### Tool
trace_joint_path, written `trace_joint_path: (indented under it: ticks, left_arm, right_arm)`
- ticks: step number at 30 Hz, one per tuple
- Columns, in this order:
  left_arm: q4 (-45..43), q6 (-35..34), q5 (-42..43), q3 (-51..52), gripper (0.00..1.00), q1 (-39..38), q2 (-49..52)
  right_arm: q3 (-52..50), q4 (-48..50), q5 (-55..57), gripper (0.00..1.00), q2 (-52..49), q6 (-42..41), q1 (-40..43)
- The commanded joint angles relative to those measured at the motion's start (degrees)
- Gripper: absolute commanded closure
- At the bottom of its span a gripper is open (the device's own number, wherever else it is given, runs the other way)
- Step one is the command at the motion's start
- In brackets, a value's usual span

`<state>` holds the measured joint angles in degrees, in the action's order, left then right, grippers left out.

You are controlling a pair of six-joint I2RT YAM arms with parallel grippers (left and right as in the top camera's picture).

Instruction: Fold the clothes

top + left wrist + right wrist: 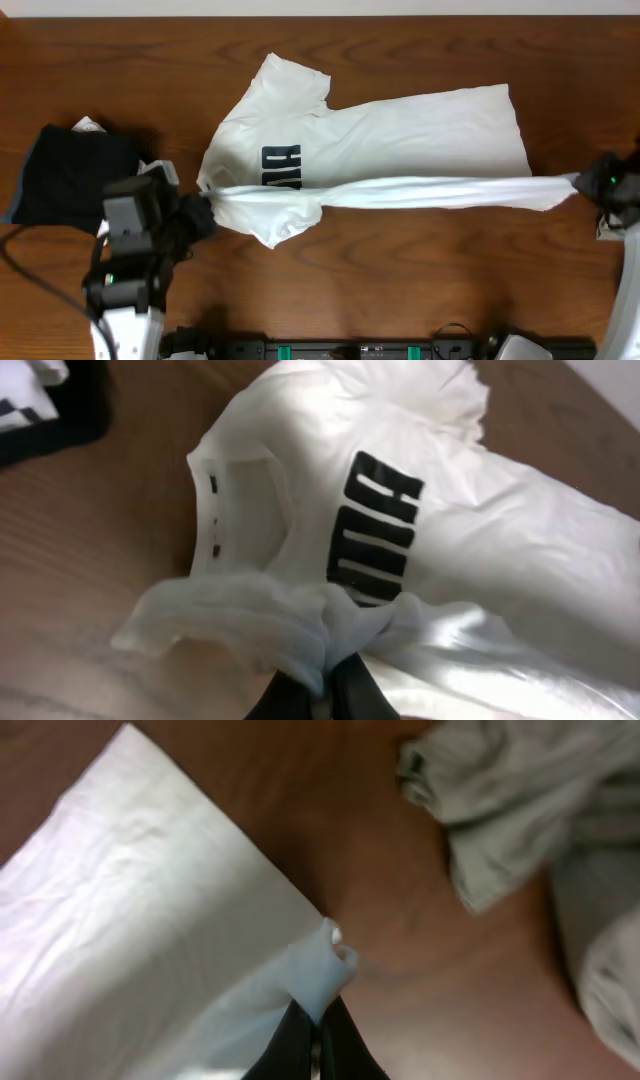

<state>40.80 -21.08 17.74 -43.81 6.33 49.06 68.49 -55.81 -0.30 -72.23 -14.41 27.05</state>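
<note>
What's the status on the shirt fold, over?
Left gripper shut on white T-shirt, collar end. Right gripper shut on its hem corner. Edge stretched between them. Dark garment lies apart, left.

Bare brown wooden tabletop [420, 270] lay open along my near side and beyond the thin white printed T-shirt [400, 130]. A dark folded garment [65, 175] crowded my left gripper [205, 210]; a crumpled grey-beige cloth garment [520, 810] blocked room beside my right gripper [318, 1040].

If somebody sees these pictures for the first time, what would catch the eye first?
A white T-shirt with black lettering lies across the middle of the wooden table, its near edge stretched into a taut band between the left fingers and the right fingers, both shut on it. A dark garment sits at the far left.
</note>
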Motion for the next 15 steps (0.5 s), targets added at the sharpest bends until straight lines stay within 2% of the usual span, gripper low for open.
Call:
trace_joint_path:
  ticks: [1,15]
  left_arm:
    - [-2.71,-0.44,-1.92,-1.38,0.94,0.35,5.31]
    - [-14.95,-0.44,-1.9,-1.38,0.94,0.35,23.43]
  right_arm:
    - [0.09,2.75,0.85,0.99,-3.96,0.33,-3.04]
    - [0.09,13.9,0.85,0.99,-19.04,0.33,-7.87]
